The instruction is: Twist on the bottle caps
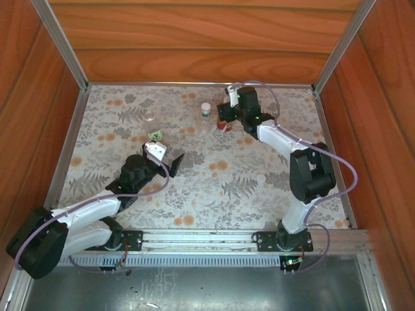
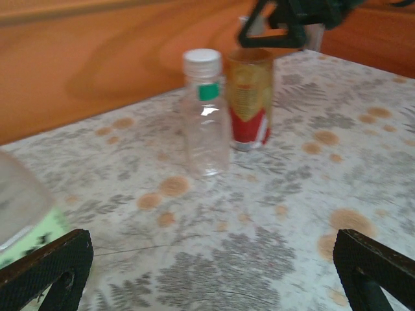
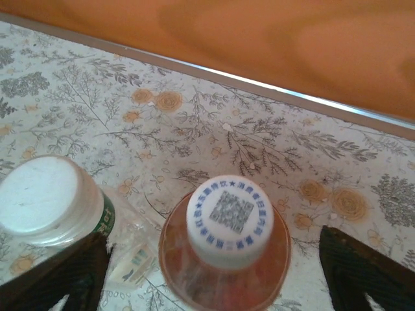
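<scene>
Three bottles stand on the flower-patterned tabletop (image 1: 194, 194). Toward the far wall, the amber bottle (image 3: 227, 289) with the red label sits just beside a clear bottle (image 2: 206, 129). Both are topped with white caps: the amber bottle's cap (image 3: 230, 220) carries a printed code, and the clear bottle's cap (image 3: 45, 197) is plain. The right end effector (image 1: 226, 118) hangs over the amber bottle, its fingers (image 3: 366, 272) spread apart on either side of it, with a gap at each flank. A third bottle (image 1: 153, 129), green-labelled and with a top that looks clear, stands to the left, just beyond the left end effector (image 1: 167, 157). That end effector's fingers (image 2: 52, 265) are wide apart over bare tabletop. One loose white cap (image 1: 260, 177) lies on the tabletop near the right arm, well apart from all the bottles.
</scene>
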Controlling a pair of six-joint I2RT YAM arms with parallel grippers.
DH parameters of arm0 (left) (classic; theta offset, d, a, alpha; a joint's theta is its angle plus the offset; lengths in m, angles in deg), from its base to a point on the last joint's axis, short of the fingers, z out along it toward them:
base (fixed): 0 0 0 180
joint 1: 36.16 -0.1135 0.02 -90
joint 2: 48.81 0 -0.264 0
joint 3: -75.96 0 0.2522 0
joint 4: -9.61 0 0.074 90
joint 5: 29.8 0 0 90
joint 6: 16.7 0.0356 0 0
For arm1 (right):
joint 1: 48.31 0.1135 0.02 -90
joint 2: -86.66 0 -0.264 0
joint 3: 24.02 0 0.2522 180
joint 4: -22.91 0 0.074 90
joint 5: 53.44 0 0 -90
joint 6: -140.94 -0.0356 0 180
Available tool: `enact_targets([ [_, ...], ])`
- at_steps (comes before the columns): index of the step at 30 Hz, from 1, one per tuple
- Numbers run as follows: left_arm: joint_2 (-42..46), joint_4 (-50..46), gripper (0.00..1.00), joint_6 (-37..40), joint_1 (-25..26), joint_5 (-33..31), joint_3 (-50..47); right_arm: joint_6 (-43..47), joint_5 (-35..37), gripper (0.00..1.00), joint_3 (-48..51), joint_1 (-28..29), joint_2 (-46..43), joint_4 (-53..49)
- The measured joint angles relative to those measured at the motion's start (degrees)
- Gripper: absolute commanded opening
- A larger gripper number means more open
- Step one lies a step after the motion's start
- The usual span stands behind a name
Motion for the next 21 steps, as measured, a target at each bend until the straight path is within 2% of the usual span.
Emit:
enact_targets([
  [4, 2.4, -0.1, 1.00, -0.8, -5.8, 0.3, -0.1, -0.3, 0.4, 1.00, 2.5, 0.0, -6.4, -1.8],
  [11, 5.6, -1.3, 1.00, -1.0, -14.5, 1.8, -0.1, -0.1, -4.0, 1.00, 11.7, 0.0, -20.8, -2.4],
  [16, 3.1, -2.2, 1.00, -1.0, -19.1, 4.6, 1.6, -1.8, -7.6, 1.00, 14.6, 0.0, -24.3, -3.2],
  [21, -3.1, -2.6, 1.00, -0.5, -20.3, 6.8, 7.1, -3.1, -9.2, 0.98, 16.0, 0.0, -24.7, -3.6],
])
